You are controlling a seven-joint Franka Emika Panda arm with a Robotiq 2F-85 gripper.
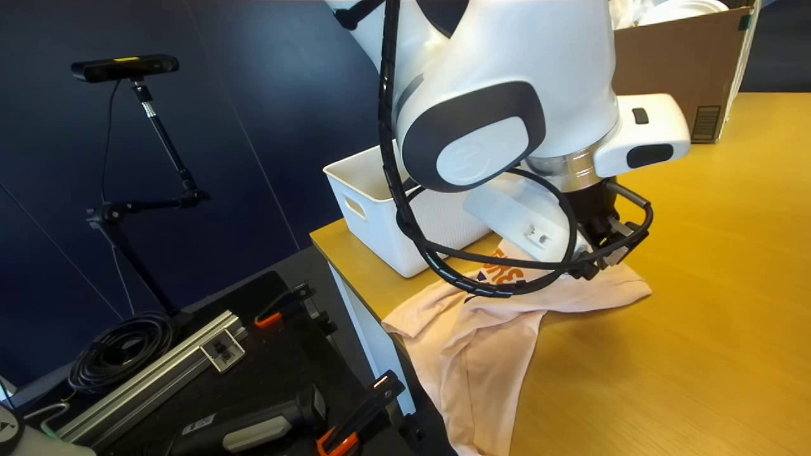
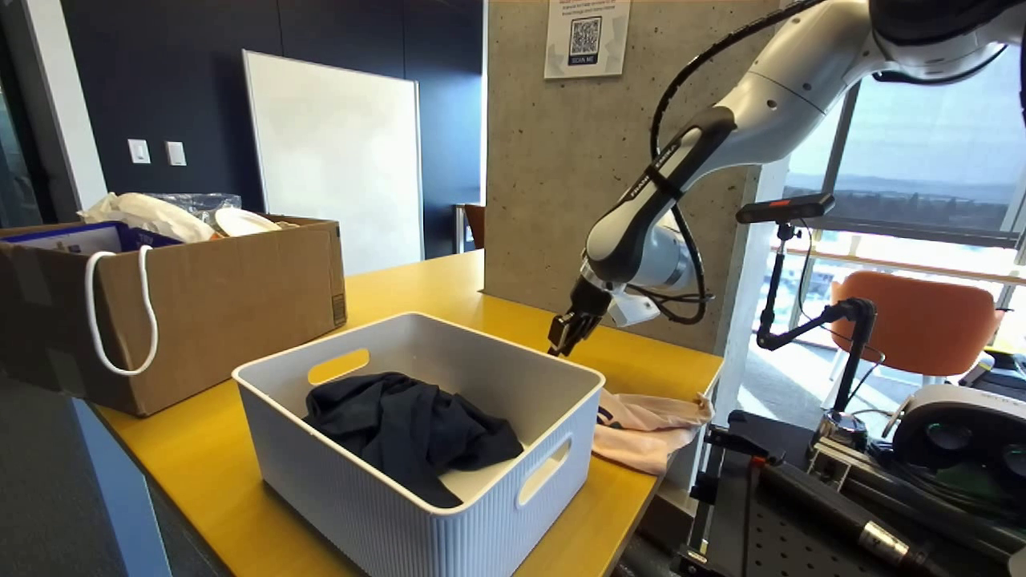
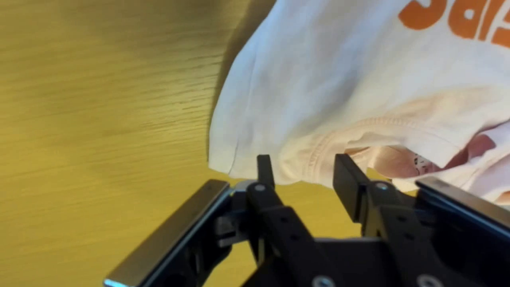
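Observation:
A pale pink shirt (image 1: 488,354) with orange lettering lies crumpled on the yellow wooden table (image 1: 697,354), partly hanging over its edge. It also shows in an exterior view (image 2: 649,429), partly behind the bin. In the wrist view the shirt (image 3: 295,87) shows a hemmed sleeve and an opening in the cloth. My gripper (image 3: 303,163) is open, with its fingertips apart over the sleeve's edge and nothing between them but a view of cloth and table. The gripper shows at the shirt in an exterior view (image 1: 602,256) and beyond the bin (image 2: 561,340). Whether the fingertips touch cloth cannot be told.
A white ribbed bin (image 2: 369,497) holds dark cloth (image 2: 409,433); the bin (image 1: 380,237) stands beside the shirt. A full cardboard box (image 2: 248,296) stands on the table. A concrete pillar (image 2: 545,184) rises by the arm. A black cart (image 1: 272,354) with tools and a camera stand adjoins the table.

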